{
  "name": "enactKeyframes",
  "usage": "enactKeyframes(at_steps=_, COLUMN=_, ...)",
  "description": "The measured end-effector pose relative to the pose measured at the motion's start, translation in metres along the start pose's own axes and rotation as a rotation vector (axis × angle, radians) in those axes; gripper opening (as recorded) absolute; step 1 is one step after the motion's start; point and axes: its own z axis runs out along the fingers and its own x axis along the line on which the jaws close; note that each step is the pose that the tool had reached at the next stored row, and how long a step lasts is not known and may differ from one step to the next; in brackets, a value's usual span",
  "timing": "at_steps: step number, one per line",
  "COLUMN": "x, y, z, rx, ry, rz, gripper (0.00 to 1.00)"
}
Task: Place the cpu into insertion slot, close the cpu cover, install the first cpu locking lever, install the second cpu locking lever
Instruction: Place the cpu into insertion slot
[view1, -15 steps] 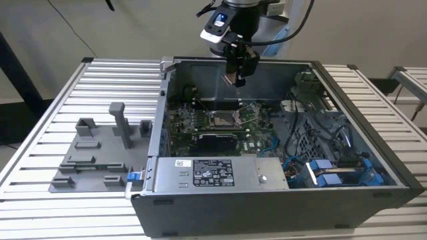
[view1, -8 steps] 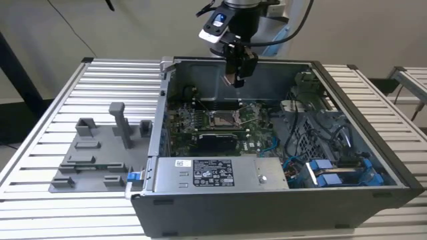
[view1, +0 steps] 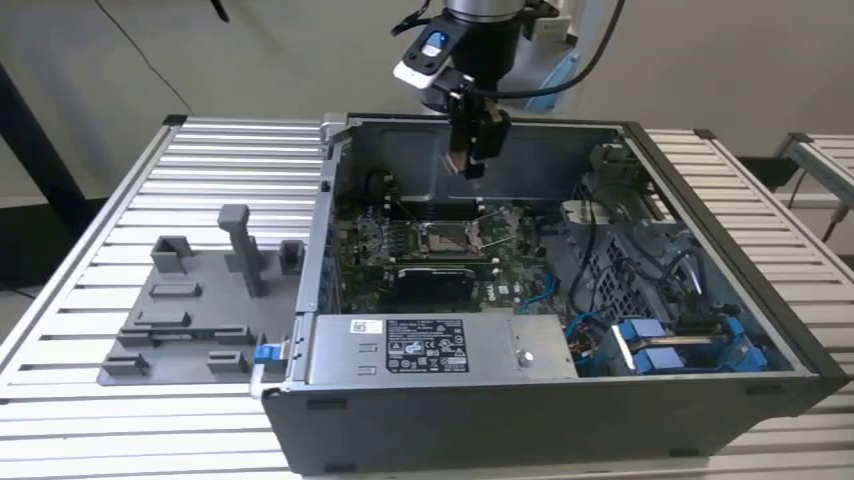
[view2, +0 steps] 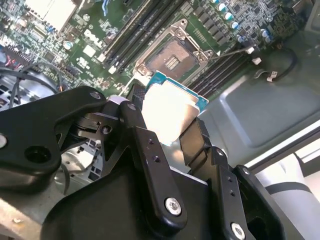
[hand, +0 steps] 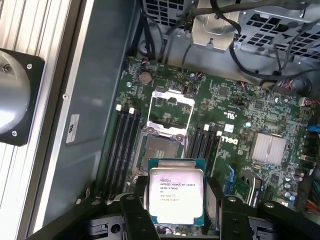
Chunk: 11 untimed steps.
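Silvery-beige metal topped the cpu (hand: 176, 194), which in the first wrist view was pinched by its side edges between the black fingers (hand: 134, 214) of the gripper (hand: 177, 212), a teal border showing round its lid. The second wrist view showed the same clamped hold on the chip (view2: 167, 112). In the exterior view the gripper (view1: 470, 165) hung at the upper middle of the frame, over the open computer case (view1: 534, 420) and clear of the green circuit board (view1: 358, 250). The insertion slot (hand: 159, 151) lay uncovered on that board, dark in its centre, close to the held cpu in the first wrist view. Just beside the slot, the cpu cover (hand: 172, 96) stood swung open. A white-labelled grey box (view1: 427, 345) sat at lower centre, and a grey fixture (view1: 187, 300) rested on the slatted table (view1: 134, 180) at the exterior view's left.
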Motion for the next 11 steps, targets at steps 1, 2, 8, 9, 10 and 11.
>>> enactKeyframes(at_steps=1, x=0.0001, y=0.0, z=0.0007, rx=0.0009, ry=0.0002, rz=0.007, gripper=0.55)
enactKeyframes(at_steps=2, x=0.0002, y=0.0, z=0.0015, rx=0.0018, ry=0.0002, rz=0.014, gripper=0.55)
enactKeyframes(at_steps=8, x=0.0015, y=-0.0001, z=0.0082, rx=0.0076, ry=-0.0008, rz=0.058, gripper=0.55)
enactKeyframes(at_steps=9, x=0.0018, y=-0.0001, z=0.0094, rx=0.0082, ry=-0.0011, rz=0.064, gripper=0.55)
enactKeyframes(at_steps=10, x=0.0021, y=-0.0001, z=0.0106, rx=0.0088, ry=-0.0013, rz=0.071, gripper=0.55)
enactKeyframes(at_steps=11, x=0.0024, y=-0.0001, z=0.0118, rx=0.0091, ry=-0.0015, rz=0.077, gripper=0.55)
